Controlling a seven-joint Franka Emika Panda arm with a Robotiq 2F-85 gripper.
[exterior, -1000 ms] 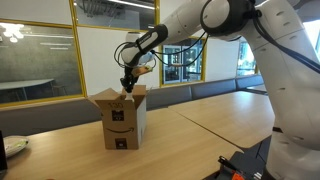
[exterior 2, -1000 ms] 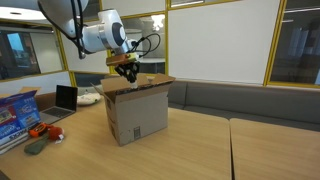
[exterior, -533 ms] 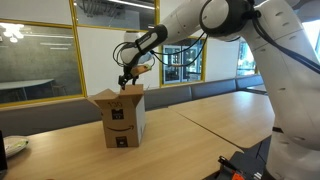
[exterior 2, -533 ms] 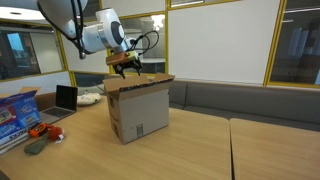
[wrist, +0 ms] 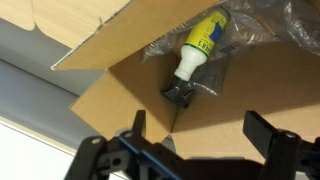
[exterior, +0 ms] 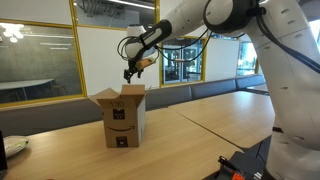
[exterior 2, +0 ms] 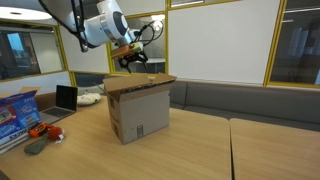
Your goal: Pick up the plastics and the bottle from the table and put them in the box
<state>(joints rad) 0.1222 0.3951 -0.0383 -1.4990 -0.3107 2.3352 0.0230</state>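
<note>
The brown cardboard box (exterior: pixel 121 122) (exterior 2: pixel 138 112) stands on the light wooden table (exterior: pixel 205 120) (exterior 2: pixel 210 150) with its top flaps up. My gripper (exterior: pixel 130 72) (exterior 2: pixel 132 62) (wrist: pixel 200 130) hangs just above the box's mouth, open, with nothing between its fingers. In the wrist view the bottle (wrist: pixel 202 42) lies inside the box (wrist: pixel 110 45), yellowish body up, black trigger top lower down. Crinkled clear plastics (wrist: pixel 285 28) lie around it on the box floor. In both exterior views the box walls hide the bottle and plastics.
A laptop (exterior 2: pixel 66 97), a blue packet (exterior 2: pixel 14 108) and small red and dark items (exterior 2: pixel 42 132) lie at one end of the table. A grey bench (exterior 2: pixel 230 100) and glass walls run behind it. The robot's white arm body (exterior: pixel 290 90) stands beside the table.
The gripper has opened wide and risen from the box's opening to a little above it. The box has moved slightly.
</note>
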